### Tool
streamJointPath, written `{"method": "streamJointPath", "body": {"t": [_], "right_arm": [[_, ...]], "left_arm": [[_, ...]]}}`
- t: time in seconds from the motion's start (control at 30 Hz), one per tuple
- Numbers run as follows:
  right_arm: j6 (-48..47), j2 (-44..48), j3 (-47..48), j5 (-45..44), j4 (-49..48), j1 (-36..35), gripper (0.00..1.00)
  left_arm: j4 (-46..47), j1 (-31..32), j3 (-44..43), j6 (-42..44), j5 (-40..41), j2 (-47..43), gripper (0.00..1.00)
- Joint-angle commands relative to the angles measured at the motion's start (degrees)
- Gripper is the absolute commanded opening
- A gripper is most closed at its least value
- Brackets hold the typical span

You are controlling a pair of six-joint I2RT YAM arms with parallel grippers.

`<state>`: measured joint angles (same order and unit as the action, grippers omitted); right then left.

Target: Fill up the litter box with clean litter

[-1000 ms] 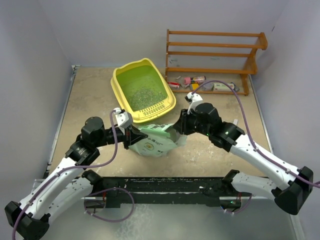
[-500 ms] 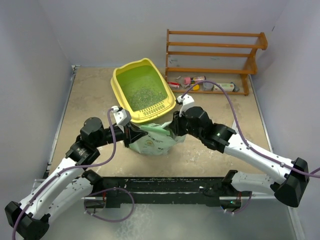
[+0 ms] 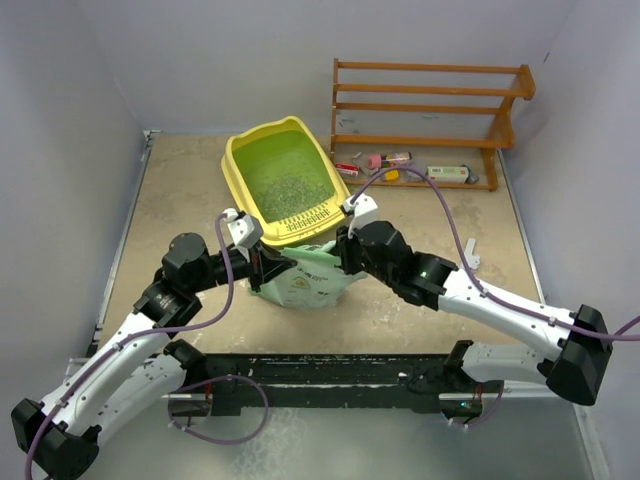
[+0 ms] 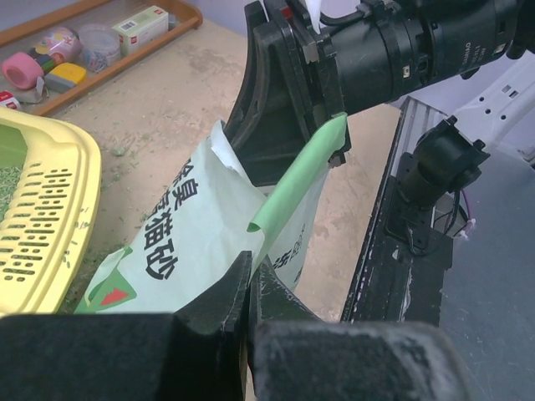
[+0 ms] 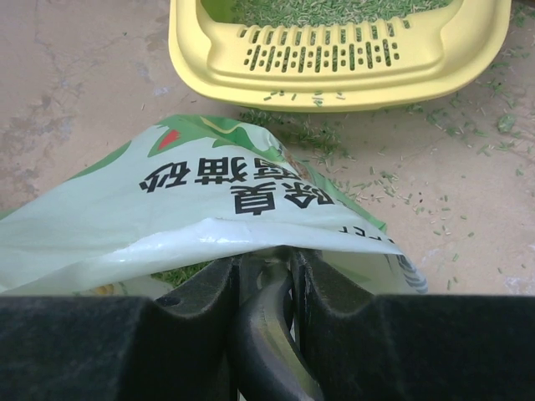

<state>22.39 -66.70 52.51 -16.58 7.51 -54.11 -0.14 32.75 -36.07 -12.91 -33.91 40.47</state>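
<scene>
1. Your table (image 3: 180, 190) is the biggest thing here: a sandy-beige top with grey walls round it, and both arms reach in from the near edge
2. The wooden rack (image 3: 430, 105) stands at the far right against the back wall, well away from your grippers
3. The litter box (image 3: 233, 172) sits mid-table toward the far side, turned at an angle, with its grille (image 5: 334, 54) on the short end facing the arms
4. The bag (image 3: 305, 285) is pale green with dark print and sits just in front of that grille, held by your left gripper
5. Your left gripper (image 4: 249, 276) is clamped tight on the bag's left top edge
6. Your right gripper (image 5: 263, 267) is holding a dark, smooth tool at the bag's open mouth, and the plastic runs past the jaws
7. The litter (image 3: 285, 190) covers the middle and grille end of the box's green floor, and stray grains (image 5: 468, 167) lie on the table beside the box
8. A few small colourful items (image 3: 400, 165) sit on the rack's bottom shelf, too tiny to name from above
</scene>
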Motion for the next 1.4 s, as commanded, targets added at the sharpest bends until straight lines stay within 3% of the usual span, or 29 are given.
{"method": "streamJointPath", "body": {"t": [0.0, 0.37, 0.8, 1.37], "right_arm": [[0.9, -1.9, -2.9, -0.4, -1.1, 0.3, 0.0], [7.8, -6.2, -7.4, 5.9, -5.0, 0.3, 0.0], [22.9, -6.0, -13.9, 16.0, -12.7, 0.3, 0.0], [40.8, 2.4, -25.6, 12.5, -28.5, 0.5, 0.0]], "left_arm": [[8.1, -0.2, -1.9, -0.6, 1.1, -1.6, 0.0], [7.3, -0.2, -1.5, -0.5, 0.7, -1.5, 0.0], [6.0, -0.2, -1.5, -0.1, 0.8, -2.0, 0.0], [2.4, -0.2, -1.8, 0.6, 2.3, -2.5, 0.0]]}}
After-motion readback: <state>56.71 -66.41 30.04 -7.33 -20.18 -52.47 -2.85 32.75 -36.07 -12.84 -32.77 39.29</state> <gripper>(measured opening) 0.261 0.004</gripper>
